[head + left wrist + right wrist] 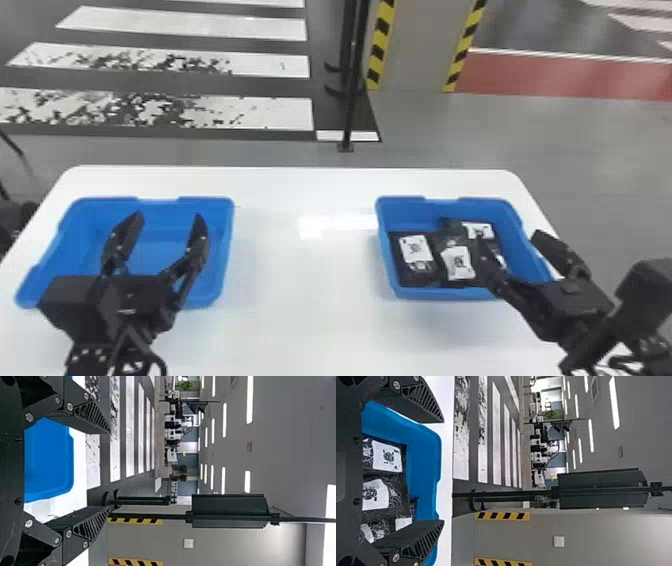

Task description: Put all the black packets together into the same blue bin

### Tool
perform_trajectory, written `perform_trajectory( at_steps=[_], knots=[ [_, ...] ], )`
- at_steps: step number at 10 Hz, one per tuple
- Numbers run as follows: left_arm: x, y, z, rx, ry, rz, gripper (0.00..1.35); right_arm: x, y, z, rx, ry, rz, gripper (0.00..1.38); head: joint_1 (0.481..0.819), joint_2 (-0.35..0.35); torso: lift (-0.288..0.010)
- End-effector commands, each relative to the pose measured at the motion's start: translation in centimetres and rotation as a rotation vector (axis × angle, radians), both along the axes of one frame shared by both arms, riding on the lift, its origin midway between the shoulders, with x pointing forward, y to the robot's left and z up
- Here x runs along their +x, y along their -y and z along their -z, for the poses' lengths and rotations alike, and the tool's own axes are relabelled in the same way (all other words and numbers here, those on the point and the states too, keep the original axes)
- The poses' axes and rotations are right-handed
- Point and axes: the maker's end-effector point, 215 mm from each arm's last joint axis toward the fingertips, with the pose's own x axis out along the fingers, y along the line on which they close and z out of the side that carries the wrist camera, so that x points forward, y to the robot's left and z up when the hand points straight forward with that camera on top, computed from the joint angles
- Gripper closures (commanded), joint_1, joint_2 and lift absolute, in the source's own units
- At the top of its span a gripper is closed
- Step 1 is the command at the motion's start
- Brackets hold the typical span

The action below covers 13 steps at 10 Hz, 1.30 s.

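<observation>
Black packets with white labels (415, 249) lie inside the right blue bin (392, 289); several are there, some overlapping. My right gripper (510, 242) stands open above that bin's right part, one finger over the packets and the other by the right wall. In the right wrist view, the right gripper (443, 471) is open with packets (379, 492) beyond it in the bin. My left gripper (170, 220) is open over the left blue bin (227, 250), whose visible floor is bare. The left wrist view has the left gripper (109, 470) spread, nothing between its fingers.
Both bins stand on a white table (305, 280), with a wide stretch of tabletop between them. Beyond the table's far edge are a black post (350, 100) on the floor and a pillar with yellow-black striped edges (415, 50).
</observation>
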Motion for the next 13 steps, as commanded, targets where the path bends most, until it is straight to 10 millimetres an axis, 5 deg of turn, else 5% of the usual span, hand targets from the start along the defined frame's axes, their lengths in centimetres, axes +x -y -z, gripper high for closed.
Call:
perform_trajectory(
  at_steps=[1,13],
  knots=[
    [-0.2,-0.2,-0.1,0.002,0.006,-0.005,0.38,0.1,-0.3,-0.3,-0.001,0.006,-0.005,0.12,0.695,-0.115,-0.11],
    [-0.2,-0.3,-1.4,0.009,0.048,-0.006,0.38,0.2,-1.6,-1.3,-0.011,0.029,-0.033,0.12,0.695,-0.092,-0.11]
  ],
)
